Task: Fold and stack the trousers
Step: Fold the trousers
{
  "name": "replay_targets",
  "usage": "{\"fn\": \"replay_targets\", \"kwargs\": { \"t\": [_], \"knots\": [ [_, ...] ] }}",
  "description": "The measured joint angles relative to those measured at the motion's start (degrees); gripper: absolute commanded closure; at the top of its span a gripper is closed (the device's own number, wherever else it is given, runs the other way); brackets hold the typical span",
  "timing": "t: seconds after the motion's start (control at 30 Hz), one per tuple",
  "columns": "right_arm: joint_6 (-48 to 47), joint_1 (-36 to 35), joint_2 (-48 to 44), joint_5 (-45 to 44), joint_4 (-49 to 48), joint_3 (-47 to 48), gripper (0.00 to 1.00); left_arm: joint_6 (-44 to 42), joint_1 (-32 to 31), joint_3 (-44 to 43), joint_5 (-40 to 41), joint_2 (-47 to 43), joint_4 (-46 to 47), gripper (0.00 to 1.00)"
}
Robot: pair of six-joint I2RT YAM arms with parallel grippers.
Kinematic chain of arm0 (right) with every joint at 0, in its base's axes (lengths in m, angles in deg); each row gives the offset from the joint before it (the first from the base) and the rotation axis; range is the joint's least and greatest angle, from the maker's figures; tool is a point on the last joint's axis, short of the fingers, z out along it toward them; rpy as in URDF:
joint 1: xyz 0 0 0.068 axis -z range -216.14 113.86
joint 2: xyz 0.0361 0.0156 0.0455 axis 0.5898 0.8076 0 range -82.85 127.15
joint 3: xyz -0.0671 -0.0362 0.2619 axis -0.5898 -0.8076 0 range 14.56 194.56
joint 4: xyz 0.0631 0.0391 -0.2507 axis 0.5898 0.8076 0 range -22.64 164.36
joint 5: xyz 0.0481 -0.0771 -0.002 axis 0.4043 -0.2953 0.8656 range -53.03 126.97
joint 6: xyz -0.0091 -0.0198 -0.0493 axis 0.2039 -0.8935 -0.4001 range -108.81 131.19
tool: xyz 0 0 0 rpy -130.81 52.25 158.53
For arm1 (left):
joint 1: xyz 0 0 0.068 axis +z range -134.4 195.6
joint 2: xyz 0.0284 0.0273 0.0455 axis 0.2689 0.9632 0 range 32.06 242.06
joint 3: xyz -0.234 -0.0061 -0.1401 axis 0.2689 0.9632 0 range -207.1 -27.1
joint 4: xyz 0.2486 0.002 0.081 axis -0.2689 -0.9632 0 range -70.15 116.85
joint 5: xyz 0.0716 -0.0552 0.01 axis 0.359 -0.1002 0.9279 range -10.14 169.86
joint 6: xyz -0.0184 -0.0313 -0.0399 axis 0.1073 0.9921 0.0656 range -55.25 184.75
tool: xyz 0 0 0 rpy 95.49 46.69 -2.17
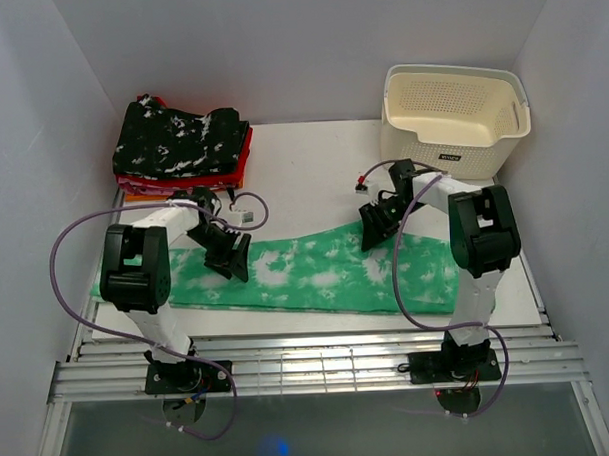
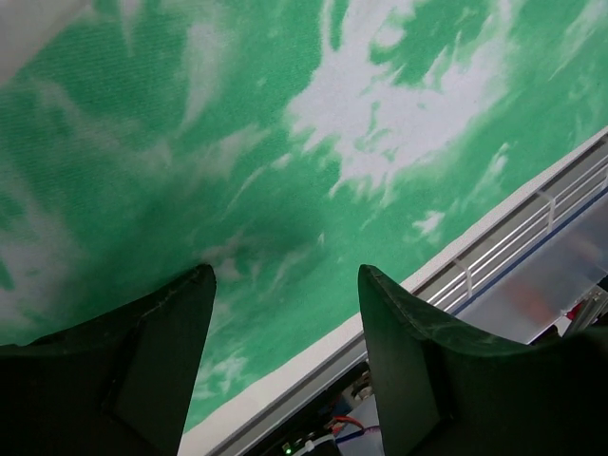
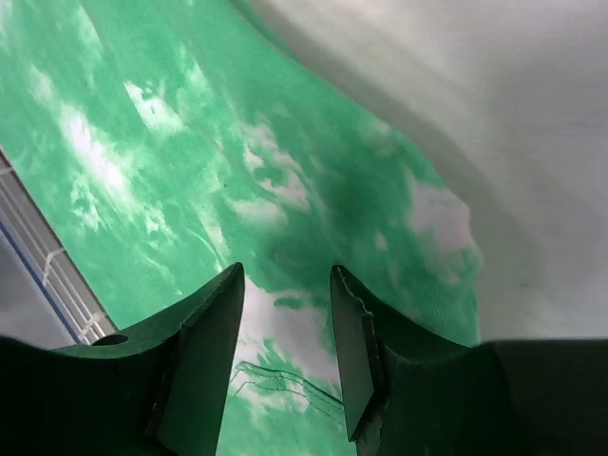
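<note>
The green tie-dye trousers (image 1: 306, 273) lie flat as a long strip across the near part of the table, from left to right. My left gripper (image 1: 233, 259) is open just above the cloth near its left part; the left wrist view shows its fingers (image 2: 161, 361) apart over the trousers (image 2: 285, 161), nothing between them. My right gripper (image 1: 377, 230) is open over the far edge of the trousers toward the right; the right wrist view shows its fingertips (image 3: 214, 332) spread above the cloth (image 3: 209, 161), empty.
A stack of folded clothes, black speckled on top of red and orange (image 1: 182, 144), sits at the back left. A cream laundry basket (image 1: 453, 118) stands at the back right. The table's metal front rail (image 1: 309, 363) runs along the near edge.
</note>
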Motion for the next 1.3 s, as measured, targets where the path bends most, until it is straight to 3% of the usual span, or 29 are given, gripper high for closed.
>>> {"fn": "replay_targets", "kwargs": {
  "t": [0.17,0.27,0.37,0.43,0.5,0.7,0.8,0.93,1.1,1.3],
  "knots": [
    [-3.3,4.9,2.1,-3.9,0.9,5.1,0.52,3.0,-6.4,-7.7,-0.1,5.6,0.8,0.25],
    [-7.3,5.7,0.7,-8.6,0.7,5.2,0.52,4.8,-8.8,-9.3,-1.8,6.1,2.6,0.19],
    [-10.9,5.4,-1.8,-12.5,1.1,4.0,0.5,7.5,-7.0,-9.5,-6.1,5.1,4.1,0.08],
    [-12.4,4.7,-4.8,-13.9,1.7,2.7,0.48,9.1,-2.0,-9.4,-9.7,2.3,4.6,0.02],
    [-13.0,2.4,-9.2,-14.5,2.4,1.0,0.45,9.9,5.8,-9.4,-13.0,-2.0,4.8,0.02],
    [-10.5,-14.8,-20.1,-15.1,0.6,-3.3,0.38,6.4,33.3,-10.9,-20.1,-11.8,-0.7,0.02],
    [-7.6,-23.4,-19.3,-15.3,-1.7,-3.3,0.45,3.4,44.5,-11.0,-22.9,-9.5,-5.6,0.02],
    [-4.6,-29.1,-15.2,-16.1,-4.4,-2.4,0.54,0.7,57.0,-11.1,-24.8,-1.3,-10.0,0.02],
    [-2.0,-32.2,-7.3,-17.5,-8.0,-1.8,0.61,0.5,60.7,-8.7,-23.8,0.2,-9.7,0.02],
    [-1.0,-30.8,-5.7,-18.7,-12.7,-4.2,0.81,2.9,60.2,-4.7,-18.0,-3.5,-2.9,0.19]
  ]
}}
